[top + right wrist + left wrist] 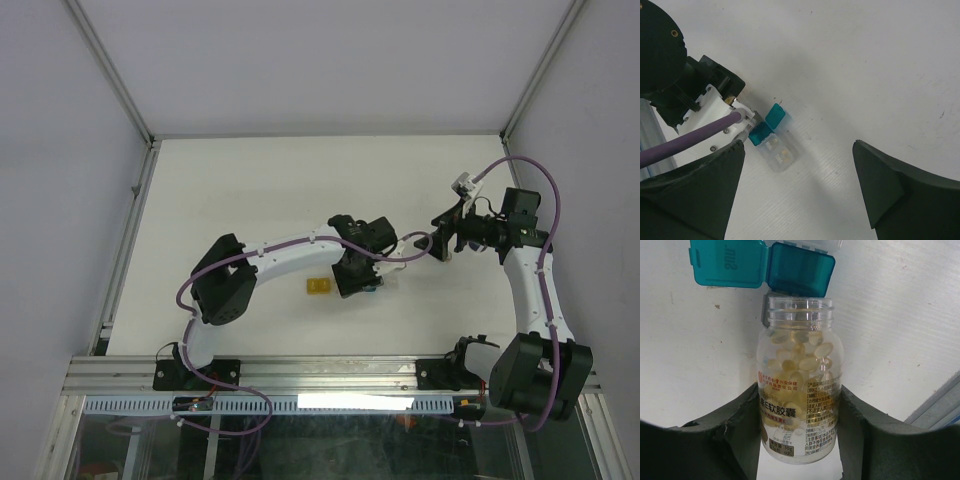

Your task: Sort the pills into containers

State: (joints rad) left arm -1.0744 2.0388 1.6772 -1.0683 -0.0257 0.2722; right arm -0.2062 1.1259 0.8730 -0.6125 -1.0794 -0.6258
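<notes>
- The clear pill bottle (800,365) is clamped between the fingers of the left gripper (799,395), with its mouth pointing away.
- The teal container (800,270) is seen just beyond that mouth, with its lid open.
- The right gripper (799,145) is spread wide and nothing is gripped; the teal container lies ahead of it, untouched.
</notes>
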